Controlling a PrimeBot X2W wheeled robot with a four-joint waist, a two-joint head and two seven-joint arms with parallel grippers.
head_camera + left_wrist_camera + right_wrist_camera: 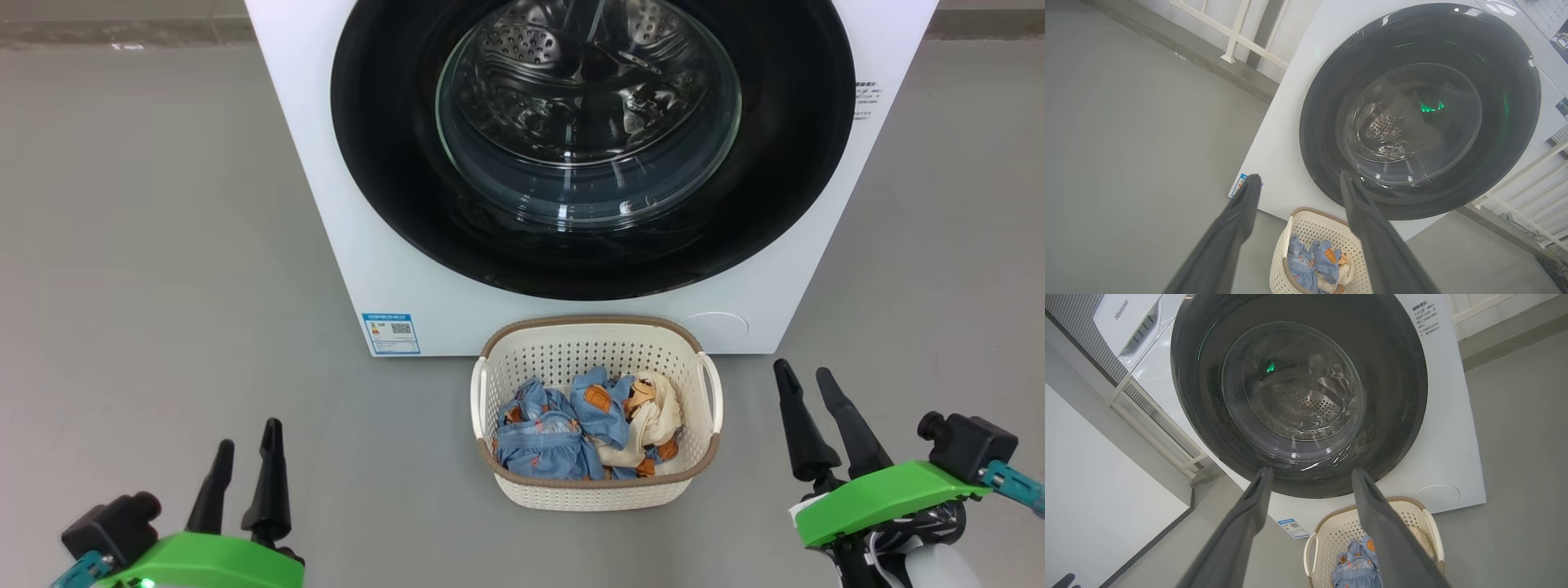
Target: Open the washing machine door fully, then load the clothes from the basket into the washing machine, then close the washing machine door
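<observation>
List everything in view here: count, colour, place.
washing machine: one, white, on the floor ahead
washing machine door: one, glossy black with clear glass, shut
label sticker: one, blue, machine's lower left corner
basket: one, cream with brown rim, on floor before machine
clothes: small heap, blue and cream with orange-brown, in basket
floor: one, grey, all around
left gripper: one, dark fingers, open, lower left
right gripper: one, dark fingers, open, lower right

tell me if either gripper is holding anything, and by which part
Nothing is held: the left gripper and right gripper are both open and empty, clothes lying in the basket.
</observation>
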